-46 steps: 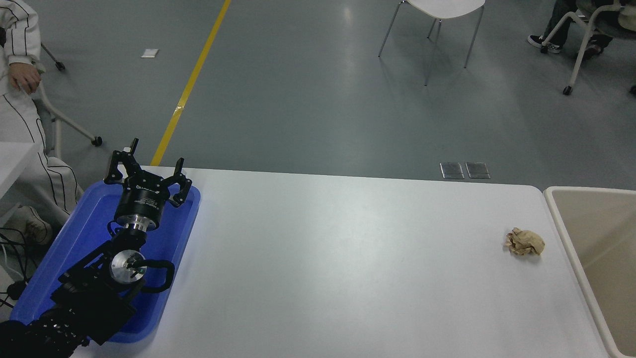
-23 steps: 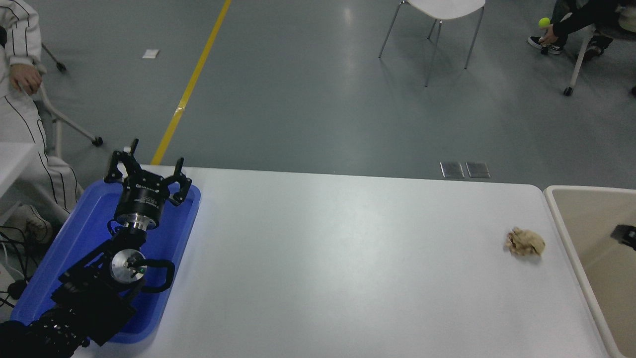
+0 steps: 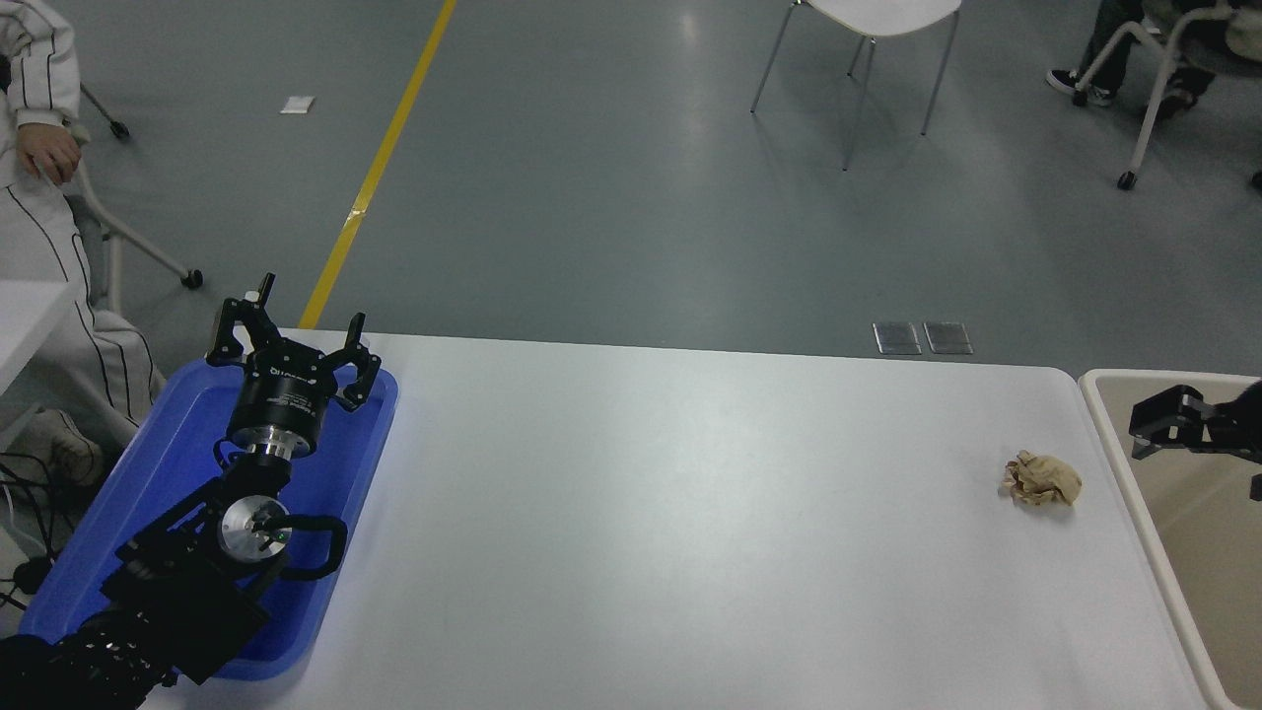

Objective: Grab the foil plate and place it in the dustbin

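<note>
The right gripper (image 3: 1144, 434) reaches in from the right edge of the frame, over the dustbin (image 3: 1119, 449) at the middle right. Only its tip and part of its black body show, and whether its fingers are spread or closed cannot be told; nothing can be seen in its grasp. The foil plate is not visible anywhere in the frame.

Just left of the dustbin's pale rim, a crumpled tan paper ball (image 3: 1042, 479) lies on the white table (image 3: 690, 523), apart from the gripper.

At the lower left, the left gripper (image 3: 296, 340) is parked above a blue tray (image 3: 168, 473), its fingers spread and holding nothing.

Beyond the table, a white chair (image 3: 868, 39) stands on the grey floor at the top, and a person in white striped clothing (image 3: 39, 148) sits at the upper left.
</note>
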